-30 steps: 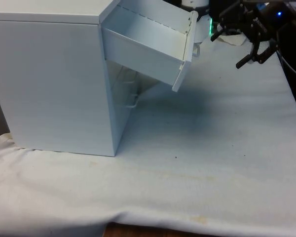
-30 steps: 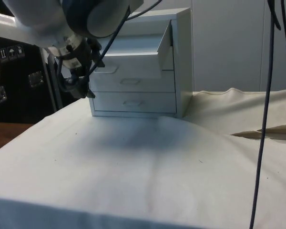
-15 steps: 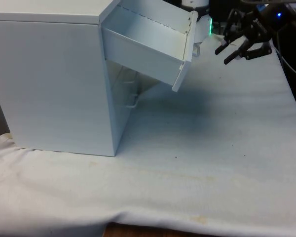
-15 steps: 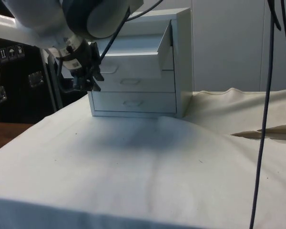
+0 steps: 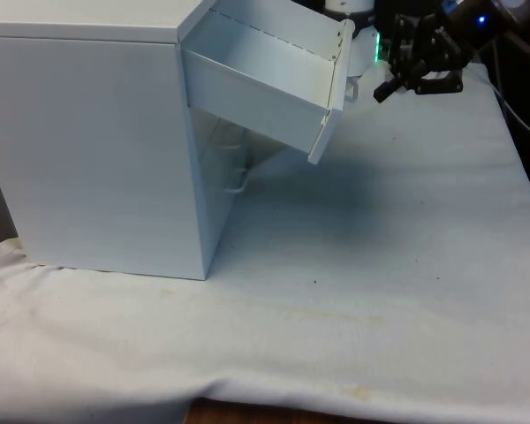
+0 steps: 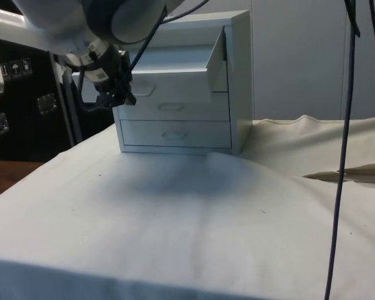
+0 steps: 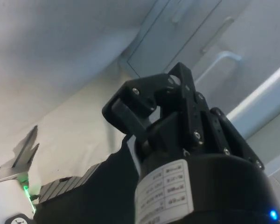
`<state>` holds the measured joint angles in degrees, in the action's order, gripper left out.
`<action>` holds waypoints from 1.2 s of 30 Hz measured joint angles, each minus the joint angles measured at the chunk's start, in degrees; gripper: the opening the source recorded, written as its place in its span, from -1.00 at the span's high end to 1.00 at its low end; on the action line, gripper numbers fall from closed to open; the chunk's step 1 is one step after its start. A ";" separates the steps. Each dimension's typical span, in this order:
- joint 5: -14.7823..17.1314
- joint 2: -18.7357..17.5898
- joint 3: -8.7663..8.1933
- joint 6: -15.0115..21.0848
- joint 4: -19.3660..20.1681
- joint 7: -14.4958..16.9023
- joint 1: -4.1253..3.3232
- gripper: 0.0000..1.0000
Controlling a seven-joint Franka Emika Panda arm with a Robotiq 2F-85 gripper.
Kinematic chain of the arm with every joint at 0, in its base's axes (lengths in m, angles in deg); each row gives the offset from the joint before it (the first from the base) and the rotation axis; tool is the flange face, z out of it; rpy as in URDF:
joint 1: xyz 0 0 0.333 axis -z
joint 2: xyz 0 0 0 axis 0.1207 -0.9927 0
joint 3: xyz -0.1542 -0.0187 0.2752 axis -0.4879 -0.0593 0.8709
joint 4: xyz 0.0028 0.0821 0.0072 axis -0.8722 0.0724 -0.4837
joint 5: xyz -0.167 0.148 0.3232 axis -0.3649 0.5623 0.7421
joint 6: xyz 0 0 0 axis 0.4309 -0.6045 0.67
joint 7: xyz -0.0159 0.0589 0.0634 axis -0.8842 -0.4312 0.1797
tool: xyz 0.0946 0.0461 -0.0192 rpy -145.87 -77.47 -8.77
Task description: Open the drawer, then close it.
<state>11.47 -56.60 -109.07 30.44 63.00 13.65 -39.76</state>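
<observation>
1. Looking across the white cloth (image 5: 380, 265) from its near edge, we found it bare and lightly creased, with a few dark specks.
2. We noted the white chest of drawers (image 5: 97, 150) on the front view's left, its plain side turned to that camera. In the side view its drawer fronts faced the camera (image 6: 175, 134).
3. We recorded the top drawer (image 5: 265, 84) pulled well out and sagging downward at its front; its inside looked empty. The side view showed the same drawer (image 6: 175, 78) standing forward of the two lower fronts.
4. We saw the lower drawers (image 6: 174, 119) flush with the chest, each with a shallow handle.
5. We placed the black gripper (image 5: 405, 78) farther back, in the air above the cloth, near the top drawer's front panel on the front view's right, with a gap between the two.
6. In the side view the gripper (image 6: 115, 97) hung beside the drawer fronts, level with the top drawer's lower edge.
7. We found the jaws fully closed; the wrist view showed one black finger (image 7: 130, 114) pointed toward a handle (image 7: 219, 63), and nothing held.
</observation>
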 measured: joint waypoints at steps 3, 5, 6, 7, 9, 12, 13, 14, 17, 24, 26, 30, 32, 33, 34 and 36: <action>-0.46 0.57 -0.52 -0.29 0.06 0.52 0.06 1.00; -0.57 0.74 -0.69 -0.34 0.11 0.69 0.06 1.00; -0.92 1.03 -0.97 -0.40 0.23 0.92 0.06 1.00; -1.09 1.09 -1.09 -0.40 0.23 1.03 0.06 1.00; -1.38 1.20 -1.38 -0.46 0.29 1.20 0.06 1.00; -1.55 1.26 -1.95 -0.46 0.34 1.72 0.06 1.00; -1.55 1.26 -1.95 -0.46 0.34 1.72 0.06 1.00; -1.60 1.26 -2.18 -0.46 0.40 2.01 0.11 1.00; -1.83 1.26 -3.38 0.00 0.86 2.98 0.23 1.00; -1.83 1.60 -3.84 0.46 1.03 3.72 0.34 1.00; -1.83 2.06 -4.01 0.34 1.03 4.13 0.34 1.00; -2.18 3.38 -4.64 -0.17 1.15 5.27 0.40 1.00; -2.41 3.61 -4.70 -0.29 1.20 5.39 0.40 1.00; -2.69 3.90 -4.76 -0.40 1.26 5.39 0.40 1.00; -2.98 4.07 -4.76 -0.52 1.32 5.44 0.40 1.00; -3.84 4.53 -4.81 -1.15 1.32 5.61 0.40 1.00</action>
<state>7.63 -52.07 -113.88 29.30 64.31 19.27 -39.36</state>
